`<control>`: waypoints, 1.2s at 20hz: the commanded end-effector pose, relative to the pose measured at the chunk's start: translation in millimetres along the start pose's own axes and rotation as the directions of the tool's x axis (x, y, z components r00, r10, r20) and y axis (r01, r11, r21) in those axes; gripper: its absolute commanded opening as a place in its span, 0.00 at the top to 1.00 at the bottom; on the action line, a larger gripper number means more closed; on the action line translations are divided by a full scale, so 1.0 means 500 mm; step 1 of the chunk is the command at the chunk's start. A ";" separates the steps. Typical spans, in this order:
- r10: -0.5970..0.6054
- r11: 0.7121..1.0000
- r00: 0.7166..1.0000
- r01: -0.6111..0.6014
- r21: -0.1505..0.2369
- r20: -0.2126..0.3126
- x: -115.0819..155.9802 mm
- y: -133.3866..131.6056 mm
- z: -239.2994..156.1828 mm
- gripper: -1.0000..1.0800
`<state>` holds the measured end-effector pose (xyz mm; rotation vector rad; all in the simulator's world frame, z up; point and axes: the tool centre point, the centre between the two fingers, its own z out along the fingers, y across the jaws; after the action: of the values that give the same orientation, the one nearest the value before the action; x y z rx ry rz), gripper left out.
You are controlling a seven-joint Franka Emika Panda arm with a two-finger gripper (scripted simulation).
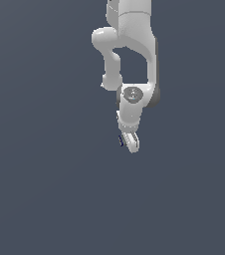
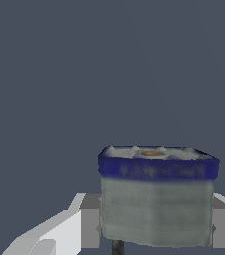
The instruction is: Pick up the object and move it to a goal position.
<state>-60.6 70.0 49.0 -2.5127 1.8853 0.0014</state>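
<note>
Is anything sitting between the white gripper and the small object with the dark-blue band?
Nothing visible: the grey-olive object with a dark-blue band already sits between the white gripper's fingers, with only plain grey surroundings around them.

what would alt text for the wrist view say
A grey-sided object with a dark-blue band around its top sits between the white gripper fingers, filling the lower part of the picture. Behind it is only a plain slate-grey background.
</note>
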 end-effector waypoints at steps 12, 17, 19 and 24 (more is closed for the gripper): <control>0.002 1.000 1.000 -0.002 0.000 -0.001 0.028 -0.003 -0.261 1.00; 0.003 1.000 1.000 -0.003 0.000 -0.002 0.039 -0.005 -0.372 1.00; 0.003 1.000 1.000 -0.003 0.000 -0.002 0.044 -0.006 -0.415 1.00; 0.002 1.000 1.000 -0.002 0.000 -0.003 0.053 -0.010 -0.519 1.00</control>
<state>-48.6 46.9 292.6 -2.5108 1.8891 -0.0022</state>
